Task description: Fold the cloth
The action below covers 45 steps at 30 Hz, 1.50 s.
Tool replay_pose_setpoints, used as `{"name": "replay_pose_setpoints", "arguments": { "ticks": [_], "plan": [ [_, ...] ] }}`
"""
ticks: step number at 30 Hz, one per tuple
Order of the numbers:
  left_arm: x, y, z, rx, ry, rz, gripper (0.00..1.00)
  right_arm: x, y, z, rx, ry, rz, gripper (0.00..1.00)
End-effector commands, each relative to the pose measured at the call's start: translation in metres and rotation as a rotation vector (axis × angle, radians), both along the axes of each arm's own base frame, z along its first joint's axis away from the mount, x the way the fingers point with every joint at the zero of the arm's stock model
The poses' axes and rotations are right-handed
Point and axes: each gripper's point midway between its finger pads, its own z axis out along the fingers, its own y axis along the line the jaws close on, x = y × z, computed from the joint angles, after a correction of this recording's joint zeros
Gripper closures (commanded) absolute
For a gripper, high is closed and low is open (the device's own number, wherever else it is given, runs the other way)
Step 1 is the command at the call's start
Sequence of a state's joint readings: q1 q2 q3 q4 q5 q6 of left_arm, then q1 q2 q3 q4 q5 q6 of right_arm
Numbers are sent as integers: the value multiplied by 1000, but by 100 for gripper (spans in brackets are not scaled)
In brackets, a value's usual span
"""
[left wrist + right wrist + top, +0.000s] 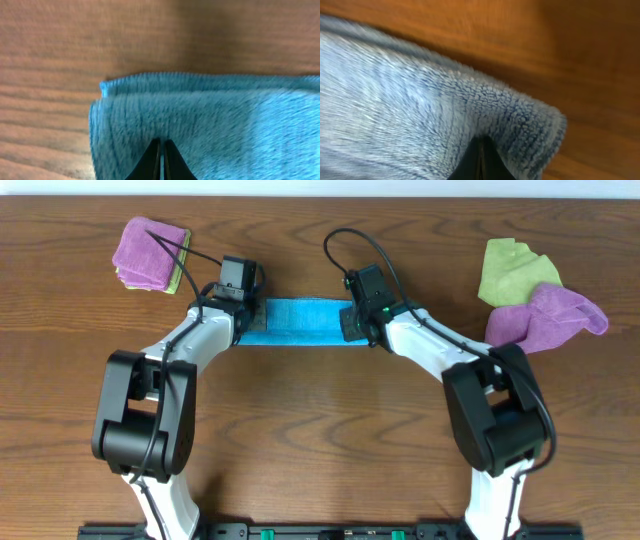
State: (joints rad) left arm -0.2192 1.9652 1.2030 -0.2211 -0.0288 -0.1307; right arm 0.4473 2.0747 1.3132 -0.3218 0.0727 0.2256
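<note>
Black fingertips [151, 161] of the left gripper [161, 156] fill the bottom of the left wrist view, pressed together with barely a sliver between them and apparently nipping the near edge of the blue cloth [210, 125]. The right gripper [481, 159] looks the same in its own view, closed to a point on the plush pile beside a rounded corner. From overhead the cloth [300, 322] lies as a narrow band on the wooden table [320, 430], stretched between the two grippers, one at each short end. The left wrist view shows two layers stacked at the left end, so it looks folded over once already. It reads as light, soft and limp microfibre, with no stiffness: it will sag and drape wherever it is unsupported, though the fuzzy surface should grip rather than slip. Corners and short edges are the best holds, pinched through both layers so the stack does not slide apart. Other cloths, a purple cloth [150, 248] and a green cloth [508, 270], lie well apart.
</note>
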Motion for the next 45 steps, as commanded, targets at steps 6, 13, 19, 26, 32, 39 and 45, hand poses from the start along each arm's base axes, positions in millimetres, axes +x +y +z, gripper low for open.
{"name": "replay_pose_setpoints", "arguments": {
  "ticks": [6,13,19,26,32,39,45],
  "plan": [
    [-18,4,-15,17,107,6,94,-19,-17,-25,-66,117,-14,99],
    [-52,-4,-27,-42,261,1,94,-52,-28,-34,-89,262,-88,99],
    [-77,-3,-31,-47,365,27,94,-82,-25,-33,-102,371,-72,99],
    [-92,-15,-27,-56,409,-6,94,-91,-25,-16,-104,377,-94,99],
    [-93,-24,-11,-58,379,-34,94,-93,-34,4,-151,338,-103,99],
    [-108,-23,-8,-47,403,-39,94,-108,-43,5,-150,323,-110,99],
    [-117,-20,-14,-44,423,-31,94,-96,-37,19,-113,250,-102,99]
  ]
}}
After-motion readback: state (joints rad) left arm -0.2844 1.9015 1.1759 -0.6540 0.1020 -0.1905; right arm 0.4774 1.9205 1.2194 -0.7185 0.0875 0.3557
